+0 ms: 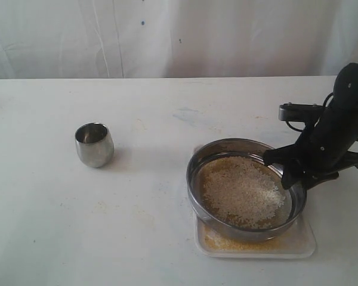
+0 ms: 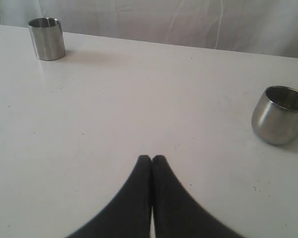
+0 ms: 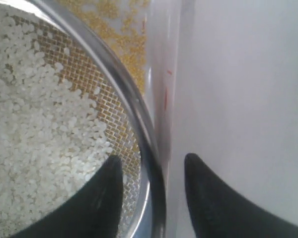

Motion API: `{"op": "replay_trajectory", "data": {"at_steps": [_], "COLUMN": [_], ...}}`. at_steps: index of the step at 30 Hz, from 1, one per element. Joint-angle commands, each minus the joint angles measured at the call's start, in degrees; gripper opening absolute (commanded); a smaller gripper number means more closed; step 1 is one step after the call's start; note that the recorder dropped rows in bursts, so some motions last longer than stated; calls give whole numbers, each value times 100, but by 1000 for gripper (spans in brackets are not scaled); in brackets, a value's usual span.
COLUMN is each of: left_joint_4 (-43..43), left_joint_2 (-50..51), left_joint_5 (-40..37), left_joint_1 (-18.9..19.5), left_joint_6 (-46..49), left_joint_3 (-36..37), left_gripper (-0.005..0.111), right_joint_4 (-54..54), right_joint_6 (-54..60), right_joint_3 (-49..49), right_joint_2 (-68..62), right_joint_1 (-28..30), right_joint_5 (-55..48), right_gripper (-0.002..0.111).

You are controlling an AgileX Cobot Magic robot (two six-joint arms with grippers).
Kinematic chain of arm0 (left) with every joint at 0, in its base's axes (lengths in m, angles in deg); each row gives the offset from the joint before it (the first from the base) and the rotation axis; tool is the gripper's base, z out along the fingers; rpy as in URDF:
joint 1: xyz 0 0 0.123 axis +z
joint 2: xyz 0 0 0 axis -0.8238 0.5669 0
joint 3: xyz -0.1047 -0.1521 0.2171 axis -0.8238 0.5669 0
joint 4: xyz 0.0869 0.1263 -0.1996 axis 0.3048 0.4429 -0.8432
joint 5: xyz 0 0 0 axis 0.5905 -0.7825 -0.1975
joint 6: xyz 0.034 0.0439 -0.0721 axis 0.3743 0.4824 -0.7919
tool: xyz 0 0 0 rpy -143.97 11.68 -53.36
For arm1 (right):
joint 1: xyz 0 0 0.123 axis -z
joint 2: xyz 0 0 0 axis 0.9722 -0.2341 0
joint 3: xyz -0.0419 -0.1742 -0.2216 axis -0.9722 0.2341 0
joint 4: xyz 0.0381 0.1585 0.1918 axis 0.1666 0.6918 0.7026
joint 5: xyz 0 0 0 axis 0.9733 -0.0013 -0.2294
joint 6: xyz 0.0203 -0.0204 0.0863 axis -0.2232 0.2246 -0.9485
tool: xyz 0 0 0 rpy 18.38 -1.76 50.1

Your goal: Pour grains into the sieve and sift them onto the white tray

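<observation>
A white table carries the work, with the white tray at its near right and the sieve sitting over the tray and covering most of it. The right gripper reaches in from the right. Its jaws stand apart astride the sieve's far-right rim, one finger over the mesh and one outside, with a gap on either side and nothing clamped. The left gripper hangs over bare table, fingertips pressed together and empty.

Left of the sieve and well apart from it stands a rounded steel cup, and a straight-sided steel cup stands further off.

The grains are already poured. Whitish rice lies heaped on the mesh, and fine yellow granules show on the tray beneath. Sifting appears well along. The next move likely calls for drawing the right gripper away from the rim, leaving the sieve resting on the tray.
</observation>
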Motion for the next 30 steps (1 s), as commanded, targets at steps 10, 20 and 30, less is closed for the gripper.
{"op": "replay_trajectory", "data": {"at_steps": [10, 20, 30], "left_joint_4": [33, 33, 33], "left_joint_2": [-28, -28, -28], "left_joint_5": [27, 27, 27], "left_joint_1": [4, 4, 4], "left_joint_6": [-7, -7, -7], "left_joint_3": [9, 9, 9], "left_gripper": [0, 0, 0], "right_joint_4": [60, -434, -1149], "right_joint_6": [-106, -226, -1175], "right_joint_3": [-395, -545, 1947], "right_joint_2": [415, 2575, 6765], "right_joint_1": [70, 70, 70], "right_joint_5": [-388, -1294, 1341], "right_gripper": [42, 28, 0]}}
